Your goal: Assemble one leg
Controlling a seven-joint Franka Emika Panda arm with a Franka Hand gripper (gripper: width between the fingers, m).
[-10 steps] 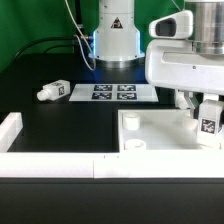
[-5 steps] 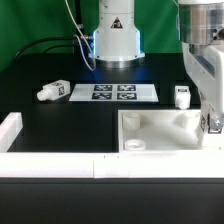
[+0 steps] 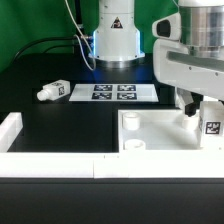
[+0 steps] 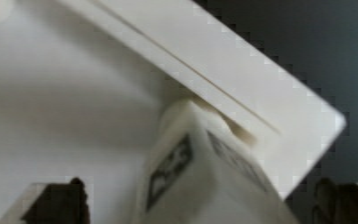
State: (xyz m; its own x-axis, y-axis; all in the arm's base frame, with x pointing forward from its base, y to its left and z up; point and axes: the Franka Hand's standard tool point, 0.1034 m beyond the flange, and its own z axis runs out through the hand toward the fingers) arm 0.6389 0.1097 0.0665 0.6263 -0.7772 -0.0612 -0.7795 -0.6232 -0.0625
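Observation:
My gripper (image 3: pixel 207 117) is open around a leg (image 3: pixel 211 127), a stubby white peg with a black-and-white tag. The leg is upright over the right part of the large white square panel (image 3: pixel 155 131). In the wrist view the leg (image 4: pixel 197 165) sits between my dark fingers (image 4: pixel 59 201), its far end against the panel's raised rim (image 4: pixel 247 95) near a corner. My gripper (image 4: pixel 202 208) opens round it. A second leg (image 3: pixel 52 91) lies on the black table at the exterior view's left.
The marker board (image 3: pixel 114 92) lies at the back middle, in front of the robot base (image 3: pixel 114 40). A white barrier (image 3: pixel 50 163) runs along the table's front edge and up the exterior view's left side.
Half a second ago the arm stood farther to the exterior view's right and a leg showed lying behind the panel. The arm has come back left over the panel and now hides that spot.

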